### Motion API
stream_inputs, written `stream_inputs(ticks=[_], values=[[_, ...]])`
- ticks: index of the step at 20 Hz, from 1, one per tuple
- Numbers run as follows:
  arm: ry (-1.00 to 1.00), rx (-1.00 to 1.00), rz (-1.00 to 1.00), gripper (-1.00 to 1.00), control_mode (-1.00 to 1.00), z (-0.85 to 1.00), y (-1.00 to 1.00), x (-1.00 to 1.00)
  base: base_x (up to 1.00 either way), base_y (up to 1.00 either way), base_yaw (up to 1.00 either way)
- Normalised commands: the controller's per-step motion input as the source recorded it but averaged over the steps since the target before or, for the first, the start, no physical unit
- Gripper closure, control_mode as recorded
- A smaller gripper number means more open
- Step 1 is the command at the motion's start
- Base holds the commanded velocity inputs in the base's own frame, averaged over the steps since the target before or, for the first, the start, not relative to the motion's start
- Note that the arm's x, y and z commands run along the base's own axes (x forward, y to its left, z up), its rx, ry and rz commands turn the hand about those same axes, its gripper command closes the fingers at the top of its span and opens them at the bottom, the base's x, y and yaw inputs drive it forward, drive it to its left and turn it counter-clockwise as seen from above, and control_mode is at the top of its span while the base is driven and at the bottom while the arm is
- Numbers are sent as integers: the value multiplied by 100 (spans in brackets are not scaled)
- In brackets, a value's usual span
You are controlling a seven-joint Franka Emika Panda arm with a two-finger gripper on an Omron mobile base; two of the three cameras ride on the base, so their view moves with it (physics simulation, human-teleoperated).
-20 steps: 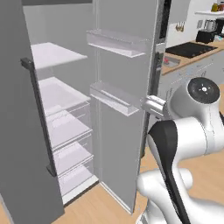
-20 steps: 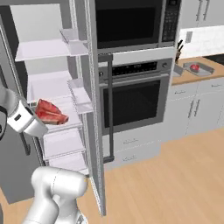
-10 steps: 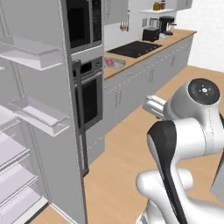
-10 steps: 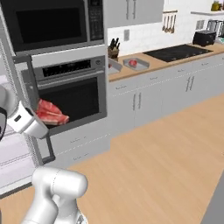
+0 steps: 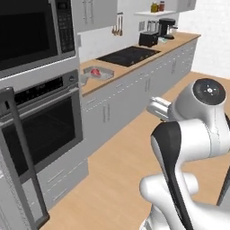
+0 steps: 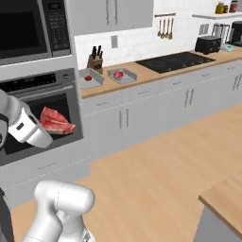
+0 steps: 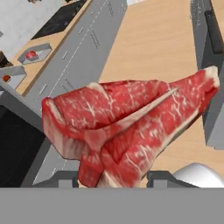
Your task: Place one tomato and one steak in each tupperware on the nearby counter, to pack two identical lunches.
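Steak (image 6: 56,122): clamped in gripper (image 7: 113,178), held in the air in front of the oven (image 6: 40,116); fills the hand view as a marbled red slab with pale edges, end of slab between the two finger tips
Right base view: shows steak jutting from the white hand at far left; shows both tupperware (image 6: 122,75) on the counter (image 6: 156,71), just beside each other, next to a knife block (image 6: 95,59)
Left base view: shows one tupperware (image 5: 99,73) with a red item inside, near the counter's front edge; arm's white elbow in the foreground
Hand view: two grey containers at upper left, each with something red inside
Tomato (image 6: 118,74): inside the right-hand container; another small red item (image 6: 88,78) in the left-hand one, too small to name
Edges: stovetop (image 6: 177,60) right of the containers; wide bare wood floor (image 6: 170,156) between base and counter
Count: steak one; tupperware two; red items in containers two
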Motion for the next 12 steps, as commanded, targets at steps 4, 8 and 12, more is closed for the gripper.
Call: stream_inputs(ticks=[4, 8, 12], values=[[0, 0, 0, 100, 100, 0, 0, 0, 100, -9, 28], [0, 0, 0, 100, 100, 0, 0, 0, 100, 0, 30], [0, 0, 0, 100, 100, 0, 0, 0, 100, -16, 28]])
